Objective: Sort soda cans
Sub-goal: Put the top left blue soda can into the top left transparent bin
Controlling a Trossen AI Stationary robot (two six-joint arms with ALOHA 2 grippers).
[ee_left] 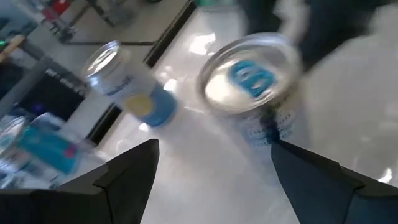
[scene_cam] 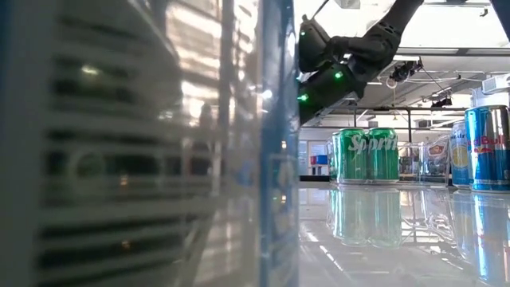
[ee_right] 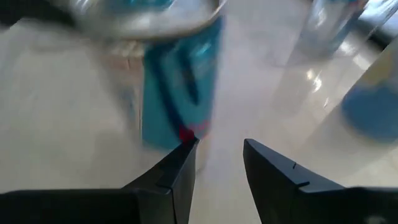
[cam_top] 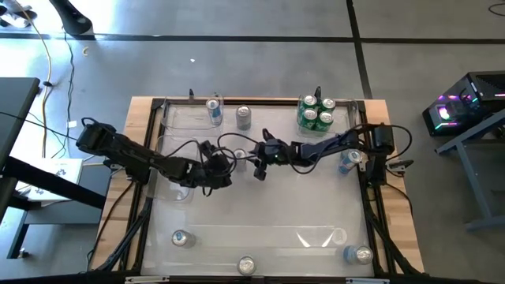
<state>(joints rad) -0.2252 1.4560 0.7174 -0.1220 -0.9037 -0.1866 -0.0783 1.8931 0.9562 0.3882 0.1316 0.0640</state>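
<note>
A blue and silver soda can stands upright in the middle of the table, between my two grippers. My left gripper is open. The can's silver top shows just beyond its fingers. My right gripper comes from the table's right side, and its fingers stand a little apart with nothing between them. The can's blue wall stands ahead of one fingertip. Four green cans stand grouped at the far right. My right gripper has one fingertip close by the lower wall of the blue and silver can; I cannot tell whether it touches. The can stands upright on the table.
A blue can and a silver can stand at the far edge, and one blue can at the right. Three cans stand along the near edge. Clear plastic trays line the table. One can fills the low view's left.
</note>
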